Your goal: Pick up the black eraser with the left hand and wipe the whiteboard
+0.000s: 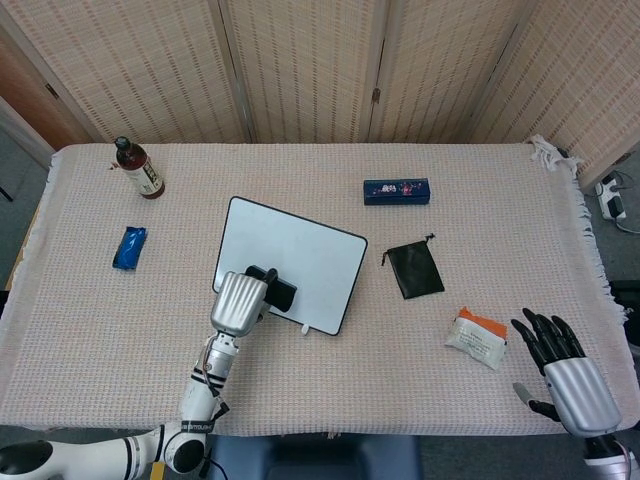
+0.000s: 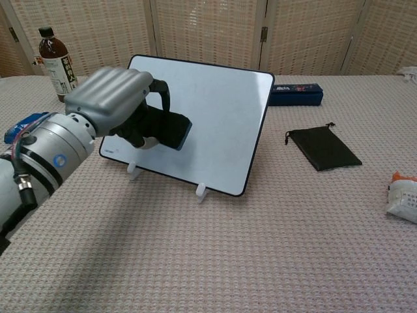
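The whiteboard stands tilted on two white feet at the table's middle. My left hand grips the black eraser and holds it in front of the board's lower left part; in the chest view the eraser lies against or just off the white surface. The board face looks clean. My right hand rests open at the table's front right corner, fingers spread, holding nothing; the chest view does not show it.
A brown bottle stands far left. A blue packet lies left of the board. A blue box, a black pouch and a white-orange packet lie right.
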`<state>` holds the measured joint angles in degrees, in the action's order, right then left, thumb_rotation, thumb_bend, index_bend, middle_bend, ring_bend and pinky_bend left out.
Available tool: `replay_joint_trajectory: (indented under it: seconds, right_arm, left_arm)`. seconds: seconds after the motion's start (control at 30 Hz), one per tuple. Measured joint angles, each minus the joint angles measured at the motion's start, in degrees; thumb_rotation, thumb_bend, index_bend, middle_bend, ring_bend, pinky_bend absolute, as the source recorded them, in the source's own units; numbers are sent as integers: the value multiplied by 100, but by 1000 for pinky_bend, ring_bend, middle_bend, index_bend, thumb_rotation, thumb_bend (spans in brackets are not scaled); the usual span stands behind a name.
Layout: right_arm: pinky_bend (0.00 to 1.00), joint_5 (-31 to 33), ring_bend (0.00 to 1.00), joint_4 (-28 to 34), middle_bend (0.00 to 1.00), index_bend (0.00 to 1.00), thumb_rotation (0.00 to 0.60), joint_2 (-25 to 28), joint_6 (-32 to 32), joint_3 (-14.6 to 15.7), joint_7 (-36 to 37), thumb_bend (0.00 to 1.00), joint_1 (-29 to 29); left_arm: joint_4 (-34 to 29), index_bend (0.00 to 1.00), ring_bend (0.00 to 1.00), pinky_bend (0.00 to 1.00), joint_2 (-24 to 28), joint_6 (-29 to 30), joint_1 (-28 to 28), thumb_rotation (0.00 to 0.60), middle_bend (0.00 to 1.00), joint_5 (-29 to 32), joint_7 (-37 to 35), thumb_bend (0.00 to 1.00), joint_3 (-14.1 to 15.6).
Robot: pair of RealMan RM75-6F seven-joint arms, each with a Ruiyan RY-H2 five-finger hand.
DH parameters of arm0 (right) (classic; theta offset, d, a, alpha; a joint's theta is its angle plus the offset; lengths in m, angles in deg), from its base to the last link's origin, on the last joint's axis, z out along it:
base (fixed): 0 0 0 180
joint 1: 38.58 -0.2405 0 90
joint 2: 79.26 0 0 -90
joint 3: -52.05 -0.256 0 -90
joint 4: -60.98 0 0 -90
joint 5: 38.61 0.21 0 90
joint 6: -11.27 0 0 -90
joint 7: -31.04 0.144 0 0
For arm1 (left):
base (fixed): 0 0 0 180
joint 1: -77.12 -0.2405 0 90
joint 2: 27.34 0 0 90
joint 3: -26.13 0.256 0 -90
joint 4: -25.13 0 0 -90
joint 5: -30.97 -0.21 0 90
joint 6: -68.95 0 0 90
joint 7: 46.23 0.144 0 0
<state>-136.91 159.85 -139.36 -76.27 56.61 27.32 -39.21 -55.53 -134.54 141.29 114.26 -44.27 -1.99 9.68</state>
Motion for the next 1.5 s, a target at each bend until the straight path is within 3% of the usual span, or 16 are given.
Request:
replay_joint_trajectory:
  seconds: [0.33, 0.8, 1.0, 1.5]
  right_arm:
    - [0, 27, 0, -20, 0, 0, 600, 94, -38, -8, 200, 295, 30]
    - [0, 57, 0, -6, 0, 0, 600, 115, -72, -43, 225, 296, 57]
    - [0, 31, 0, -11, 0, 0, 600, 119, -102, -43, 231, 295, 77]
    - [0, -141, 0, -51, 0, 0, 600, 112, -282, -10, 218, 295, 167]
  left_arm:
    - [963, 665, 992, 1000, -606, -40, 382, 600, 1000, 216, -125, 410, -201]
    - [1576, 340, 990, 1000, -878, -80, 594, 600, 1000, 142, -645, 406, -113]
    - [1477, 162, 990, 1000, -869, -11, 591, 600, 1000, 132, -614, 322, -76]
    - [750, 75, 987, 1000, -603, 15, 432, 600, 1000, 256, -172, 250, 142]
